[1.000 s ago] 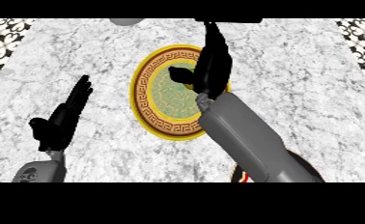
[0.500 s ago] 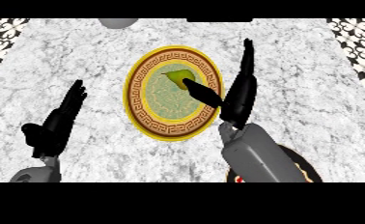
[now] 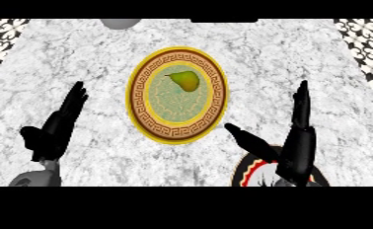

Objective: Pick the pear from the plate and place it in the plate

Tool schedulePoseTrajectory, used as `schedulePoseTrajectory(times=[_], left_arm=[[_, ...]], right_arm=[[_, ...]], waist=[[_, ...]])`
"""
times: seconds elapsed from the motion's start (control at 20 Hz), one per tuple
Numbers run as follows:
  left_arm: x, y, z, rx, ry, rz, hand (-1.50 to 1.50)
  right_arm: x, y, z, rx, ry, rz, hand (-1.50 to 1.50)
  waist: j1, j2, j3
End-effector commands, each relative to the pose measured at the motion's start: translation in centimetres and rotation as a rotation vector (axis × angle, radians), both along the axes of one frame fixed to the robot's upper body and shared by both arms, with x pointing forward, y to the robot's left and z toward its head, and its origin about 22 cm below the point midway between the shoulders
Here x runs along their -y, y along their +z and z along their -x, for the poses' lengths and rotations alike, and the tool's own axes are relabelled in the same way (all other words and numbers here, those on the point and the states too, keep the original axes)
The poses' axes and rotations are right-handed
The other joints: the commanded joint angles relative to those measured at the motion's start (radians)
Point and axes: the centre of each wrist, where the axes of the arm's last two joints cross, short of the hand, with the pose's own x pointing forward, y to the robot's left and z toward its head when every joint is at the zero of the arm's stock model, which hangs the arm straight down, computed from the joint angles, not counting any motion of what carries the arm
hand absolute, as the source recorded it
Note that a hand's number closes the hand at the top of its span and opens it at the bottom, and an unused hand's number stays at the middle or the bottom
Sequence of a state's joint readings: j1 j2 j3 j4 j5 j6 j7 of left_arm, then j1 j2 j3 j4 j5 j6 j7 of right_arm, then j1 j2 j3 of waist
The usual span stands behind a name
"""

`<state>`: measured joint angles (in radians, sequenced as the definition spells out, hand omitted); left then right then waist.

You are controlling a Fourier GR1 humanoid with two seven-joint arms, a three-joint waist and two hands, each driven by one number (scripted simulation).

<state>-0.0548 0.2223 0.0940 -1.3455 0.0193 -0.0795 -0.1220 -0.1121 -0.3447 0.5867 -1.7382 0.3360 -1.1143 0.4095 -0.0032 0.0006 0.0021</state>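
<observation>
Nearest to me, at the lower right edge, a second plate with a black, red and white rim showed only in part, mostly hidden under my right hand. That hand stood open above it, fingers straight and close together pointing away from me, thumb spread out to the left toward the gold plate, holding nothing. On the other side, my left hand rested open near the lower left, fingers straight and together, angled up and slightly right, thumb out to the left, also holding nothing, over bare marble counter.

Between and beyond my hands lay the gold-rimmed plate, with a brown patterned band and a pale green middle. The pear sat on that green middle, a little above the centre, stem end toward the upper left, well apart from both hands.

Farthest away, at the counter's top edge, a grey rounded object was cut off by the view.
</observation>
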Motion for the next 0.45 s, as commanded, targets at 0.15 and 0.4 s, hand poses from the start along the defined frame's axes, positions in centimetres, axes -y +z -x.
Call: schedulePoseTrajectory(times=[0.15,0.4], left_arm=[[-0.5,0.4,1.2,0.018,-0.003,-0.008,0.00],[-1.7,0.5,0.8,0.007,-0.006,0.008,0.00]], right_arm=[[3.3,-3.4,2.9,-0.028,0.065,0.013,-1.50],[5.7,-5.8,3.3,0.009,0.020,0.033,-1.50]], waist=[[0.006,0.000,0.000],[0.002,-0.001,-0.001]])
